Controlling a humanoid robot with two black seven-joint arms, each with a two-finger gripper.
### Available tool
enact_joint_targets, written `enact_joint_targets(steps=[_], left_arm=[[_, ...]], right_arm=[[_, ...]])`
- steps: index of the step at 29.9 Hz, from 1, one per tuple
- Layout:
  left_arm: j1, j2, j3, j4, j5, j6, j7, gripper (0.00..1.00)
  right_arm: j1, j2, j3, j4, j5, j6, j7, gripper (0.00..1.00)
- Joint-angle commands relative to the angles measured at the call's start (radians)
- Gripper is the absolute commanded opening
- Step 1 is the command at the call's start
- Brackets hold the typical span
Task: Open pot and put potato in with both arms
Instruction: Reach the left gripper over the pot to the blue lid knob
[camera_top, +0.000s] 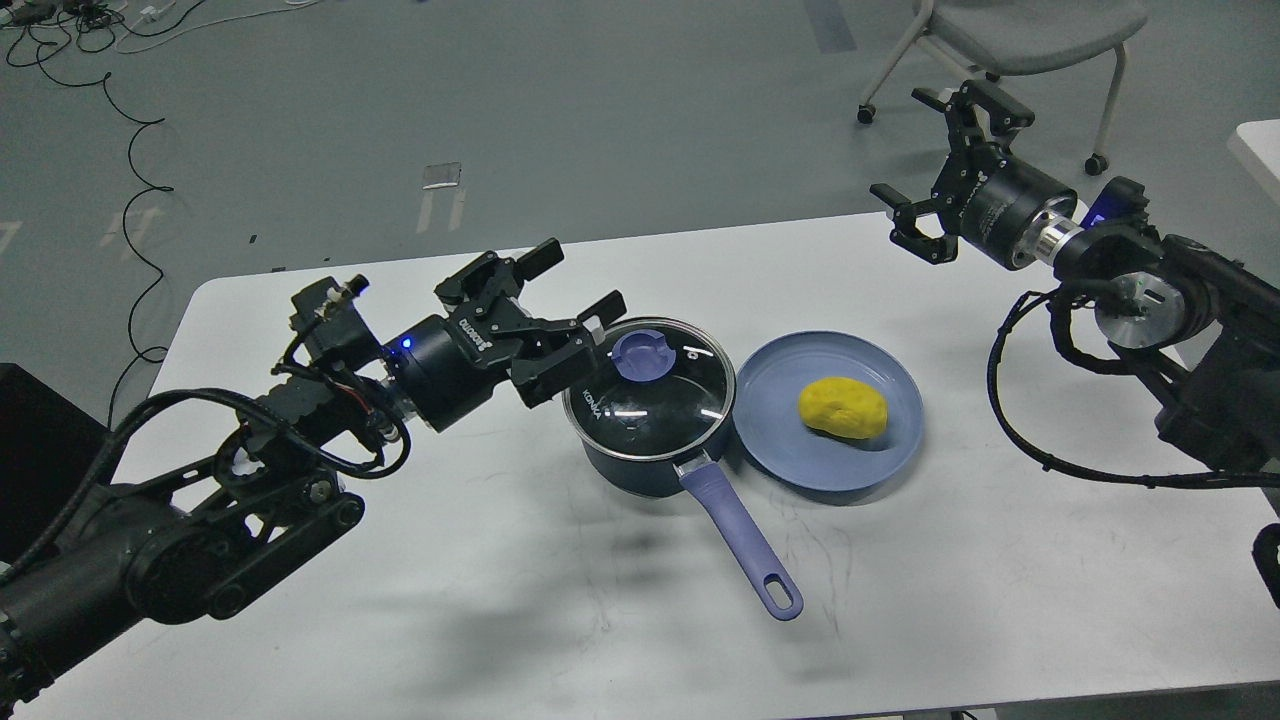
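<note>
One pot (640, 440), its glass lid (650, 390) on, sits on the table (500, 580) just right of the left gripper (575, 285), whose fingers are spread. One potato (843, 407) lies on one blue plate (780, 450), below the spread right gripper (940, 160).

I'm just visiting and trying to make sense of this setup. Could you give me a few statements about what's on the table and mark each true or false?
1. The glass lid is on the pot. True.
2. The potato is inside the pot. False: it lies on the blue plate beside the pot.
3. The left pincer is open, close to the lid. True.
4. The right pincer holds the potato. False: it is open and holds nothing, up away from the plate.
5. The pot's handle points toward the far edge of the table. False: it points toward the near edge.
</note>
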Motion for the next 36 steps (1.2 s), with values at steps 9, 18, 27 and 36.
enact_joint_targets(steps=[9,18,27,36], left_arm=[[-0.094,-0.108,0.113,0.134,0.088,0.000,0.000,0.98],[-0.143,-0.170,0.181,0.196,0.087,0.000,0.000,0.98],[-0.143,-0.225,0.192,0.291,0.087,0.001,0.000,0.98],[-0.132,-0.228,0.205,0.301,0.085,0.001,0.000,0.98]], right_arm=[[0.001,0.000,0.001,-0.001,-0.002,0.000,0.000,1.00],[0.001,-0.002,0.001,-0.001,-0.002,0.000,0.000,1.00],[0.000,-0.002,0.001,-0.003,-0.002,0.000,-0.002,1.00],[0.000,-0.002,0.001,-0.001,-0.002,0.000,-0.002,1.00]])
